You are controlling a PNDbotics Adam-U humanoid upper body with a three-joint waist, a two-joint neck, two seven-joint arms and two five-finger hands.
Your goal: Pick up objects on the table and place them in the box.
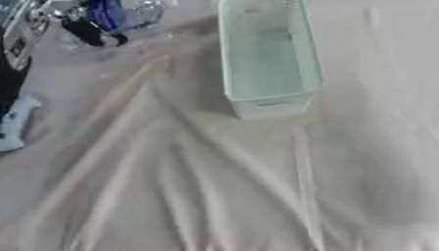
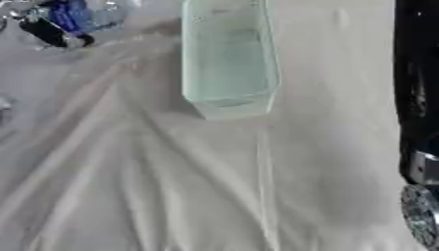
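Box, pale green, on cloth.

A pale green box stands on the wrinkled white cloth toward the far edge of the surface, a little right of centre — long, narrow, translucent, its open top up and its short near end turned toward the camera. Its inside looks bare. At the far left corner lies a blurred cluster — a blue thing beside a black thing, with something clear around them. A black and silver arm part shows at the left edge, and below it a light blue thing lies at the same edge, well apart from the box.
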